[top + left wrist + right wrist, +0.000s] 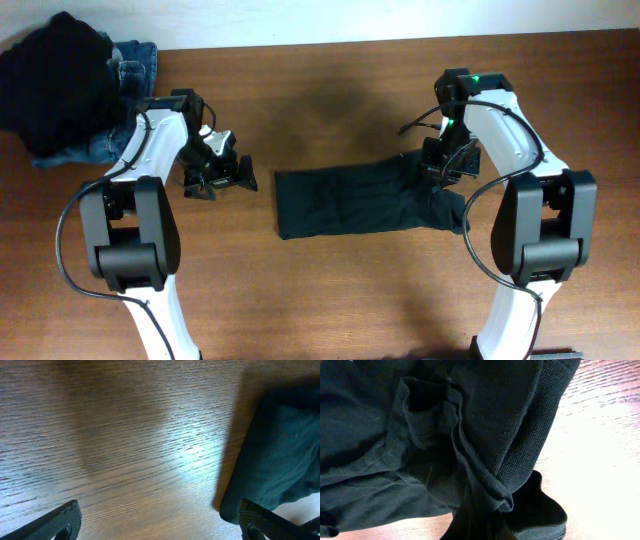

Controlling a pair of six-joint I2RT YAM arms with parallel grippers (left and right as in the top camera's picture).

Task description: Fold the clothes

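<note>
Right gripper (447,165) is closed tight. In its wrist view the folds of the shirt (420,435) run together toward the lower middle of the frame, so I judge that it pinches the cloth there, although the cloth hides the fingers. The shirt is thin and very dark green, nearly black. A ribbed band (530,445) crosses the right part of that view, coarser in knit than the smooth body; it is probably a hem or the neck. Left gripper (220,180) is fully open and holds nothing. Its fingertips (60,520) stand wide at the lower corners of its view, above bare wood, with the rounded left edge of the shirt at the right side. From overhead, the shirt lies in the middle of the table (330,300) as a long flat band, its right end bunched under the right gripper. Probably this end is held so that it can be carried over the left part, while the open left gripper hangs just beside the other end. The table is brown wood with fine grain, a little shiny. In the upper left corner, jeans (135,60) of blue denim and a black heap (55,70) lie together, well apart from the shirt.
</note>
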